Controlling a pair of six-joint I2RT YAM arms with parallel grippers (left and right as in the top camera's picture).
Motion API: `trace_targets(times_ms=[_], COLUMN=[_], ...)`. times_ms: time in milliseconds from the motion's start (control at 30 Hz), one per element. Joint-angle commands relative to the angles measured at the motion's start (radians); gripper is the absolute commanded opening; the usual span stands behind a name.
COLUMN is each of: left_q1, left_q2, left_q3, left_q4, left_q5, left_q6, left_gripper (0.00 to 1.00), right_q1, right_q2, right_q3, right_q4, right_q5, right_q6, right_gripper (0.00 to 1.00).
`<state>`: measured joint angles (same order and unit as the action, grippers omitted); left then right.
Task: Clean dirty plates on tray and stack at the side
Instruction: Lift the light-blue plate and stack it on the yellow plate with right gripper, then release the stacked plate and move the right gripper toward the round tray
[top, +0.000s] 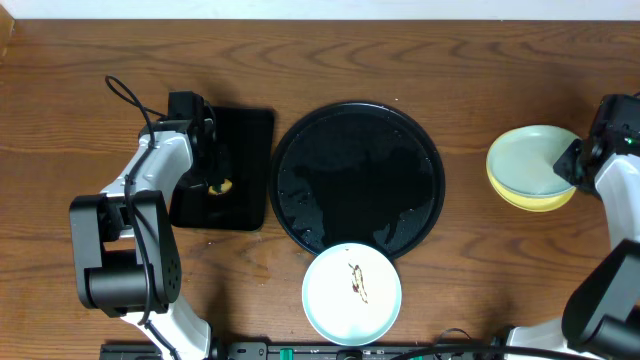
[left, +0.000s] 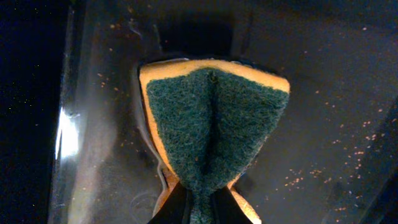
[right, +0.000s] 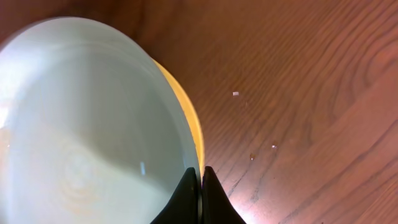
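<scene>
The round black tray (top: 300, 150) lies at the table's centre. A pale blue-green plate (top: 335, 305) with brown smears rests at the tray's front rim. At the right, a clean pale blue-green plate (top: 525, 160) is held over a pale yellow plate (top: 535, 200). My right gripper (top: 572, 165) is shut on the blue-green plate's right rim; in the right wrist view the jaws (right: 201, 177) pinch that plate (right: 81, 124), with the yellow plate (right: 191, 124) showing under it. My left gripper (left: 202, 208) is shut on a yellow sponge with a green scouring face (left: 211, 118).
A smaller rectangular black tray (top: 245, 130) lies left of the round tray, and the left gripper (top: 215, 185) holds the sponge over it. Its wet, crumb-speckled floor (left: 323, 93) fills the left wrist view. Small crumbs (right: 236, 94) dot the wood beside the yellow plate.
</scene>
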<state>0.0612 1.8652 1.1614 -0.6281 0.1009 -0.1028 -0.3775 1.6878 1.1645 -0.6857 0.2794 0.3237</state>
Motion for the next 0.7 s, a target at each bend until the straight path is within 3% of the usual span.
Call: trace_targets(times_ms=[0, 67, 133, 200, 300, 500, 667], left_q1=[-0.002, -0.002, -0.002, -0.002, -0.002, -0.002, -0.002], left_q2=[0.005, 0.005, 0.005, 0.005, 0.005, 0.005, 0.005], left_q3=[-0.013, -0.013, -0.013, -0.013, -0.013, -0.013, -0.013], left_q4=[-0.003, -0.003, -0.003, -0.003, -0.003, -0.003, -0.003], left_q5=[-0.016, -0.016, -0.016, -0.016, -0.016, -0.016, -0.016], left_q6=[0.012, 0.012, 0.012, 0.012, 0.012, 0.012, 0.012], left_gripper=[0.08, 0.08, 0.08, 0.08, 0.08, 0.08, 0.08], right_q1=[-0.018, -0.018, -0.017, -0.017, -0.017, 0.014, 0.164], right_q2=[0.039, 0.046, 0.044, 0.035, 0.008, -0.063, -0.108], right_q3=[-0.002, -0.002, -0.002, -0.002, 0.0, 0.0, 0.0], right_q4=[-0.007, -0.011, -0.01, -0.005, 0.0, 0.05, -0.098], right_q5=[0.0, 0.0, -0.014, -0.06, -0.197, -0.596, -0.763], right_q6=[0.024, 0.024, 0.024, 0.024, 0.001, -0.155, -0.328], right_gripper=[0.01, 0.04, 0.14, 0.18, 0.38, 0.49, 0.51])
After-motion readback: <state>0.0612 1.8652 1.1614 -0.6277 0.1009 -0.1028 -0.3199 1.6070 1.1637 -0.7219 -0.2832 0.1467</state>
